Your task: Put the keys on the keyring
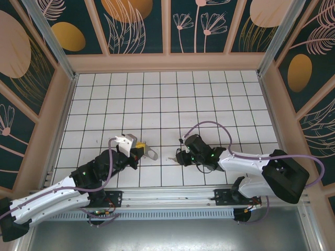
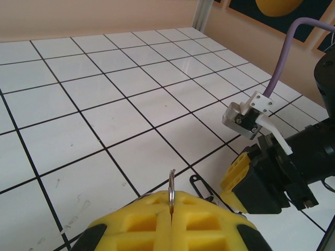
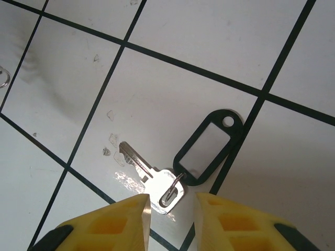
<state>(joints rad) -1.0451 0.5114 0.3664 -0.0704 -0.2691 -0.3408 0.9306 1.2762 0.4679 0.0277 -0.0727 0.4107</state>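
Note:
A silver key (image 3: pixel 149 175) lies flat on a white tile, joined by a small ring to a black oval tag (image 3: pixel 207 149). My right gripper (image 3: pixel 171 206) hovers just over the key's head, jaws a little apart and holding nothing. From above, this gripper (image 1: pixel 179 157) sits beside the key (image 1: pixel 171 158). My left gripper (image 2: pixel 171 209) is shut on the keyring (image 2: pixel 171 187), whose thin metal ring stands upright between the yellow pads. In the top view the left gripper (image 1: pixel 142 151) has a greyish oval piece (image 1: pixel 152 154) sticking out toward the right arm.
The right arm's yellow pad (image 2: pixel 239 172) and black body are close at the right of the left wrist view, with the black tag (image 2: pixel 201 189) on the floor between. A purple cable (image 1: pixel 222 130) loops behind the right wrist. A small ring (image 3: pixel 3 78) lies at the left edge.

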